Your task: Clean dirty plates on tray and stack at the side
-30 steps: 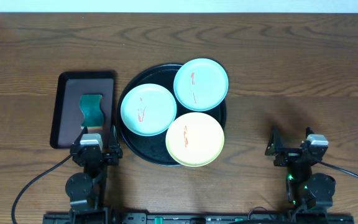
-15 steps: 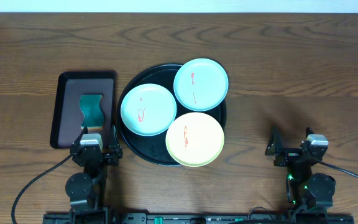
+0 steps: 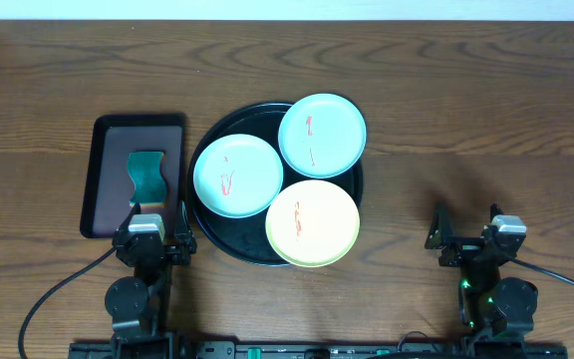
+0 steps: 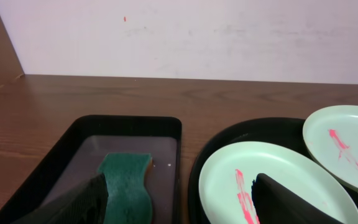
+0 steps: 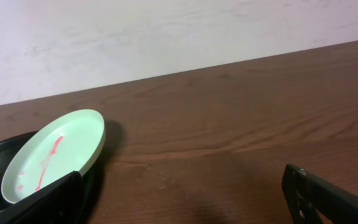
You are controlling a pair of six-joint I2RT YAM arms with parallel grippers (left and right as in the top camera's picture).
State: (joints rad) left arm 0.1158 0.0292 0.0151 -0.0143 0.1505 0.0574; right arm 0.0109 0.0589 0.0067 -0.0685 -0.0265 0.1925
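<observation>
Black and glossy, the tray (image 3: 217, 231) sits in the middle of the brown wooden surface (image 3: 466, 100) and carries all three plates. One mint plate (image 3: 238, 176) lies flat on the tray's left half, with a red smear near its centre. A second mint plate (image 3: 322, 135), marked with red streaks, is at the upper right; it overhangs the rim, and the right wrist view shows it tilted, its outer edge raised. The yellow plate (image 3: 313, 222), with a faint red smear, lies at the lower right, its edge also past the rim. The three plates sit close together, edges touching or nearly so. Just left of the black tray is a rectangular maroon tray (image 3: 108, 179) holding a green sponge (image 3: 148, 176). The left gripper (image 3: 157, 209) rests near the front edge, just below the maroon tray, its fingers spread wide and holding nothing. The right gripper (image 3: 464, 221) sits well apart from the plates on the right, over bare wood, likewise spread wide and empty.
</observation>
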